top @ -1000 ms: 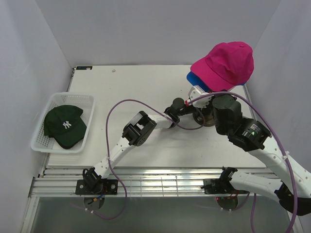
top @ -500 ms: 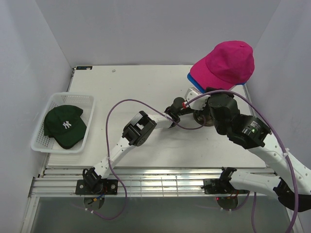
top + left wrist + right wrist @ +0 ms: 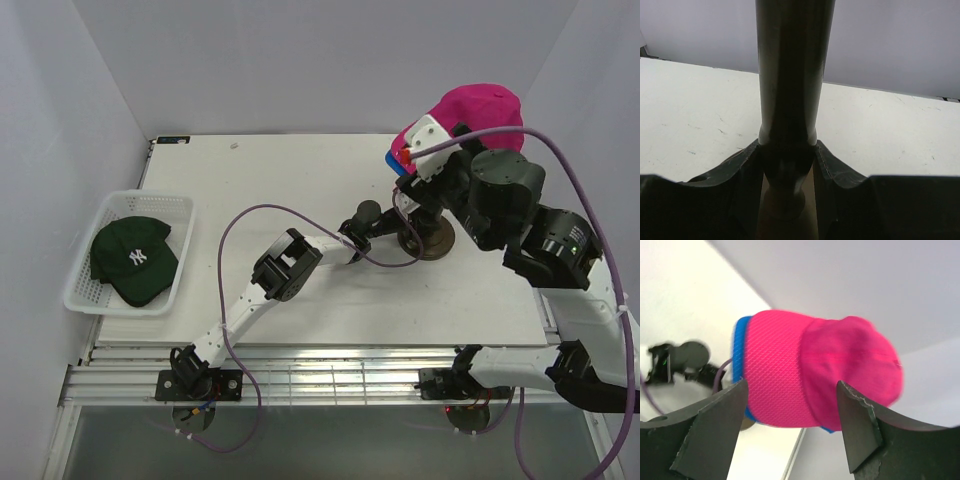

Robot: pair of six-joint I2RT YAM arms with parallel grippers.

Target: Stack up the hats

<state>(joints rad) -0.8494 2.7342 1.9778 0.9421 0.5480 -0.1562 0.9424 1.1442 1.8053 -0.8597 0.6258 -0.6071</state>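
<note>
The left gripper [image 3: 787, 150] clamps the dark upright post [image 3: 790, 75]; the right gripper [image 3: 792, 386] spreads wide, empty, near the magenta fabric cap [image 3: 840, 360]. White tabletop [image 3: 280, 170], pale walls [image 3: 300, 60].

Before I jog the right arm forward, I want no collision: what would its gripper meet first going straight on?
Most likely the magenta pink fabric cap, straight ahead of the open right gripper; how far off is unclear.
</note>
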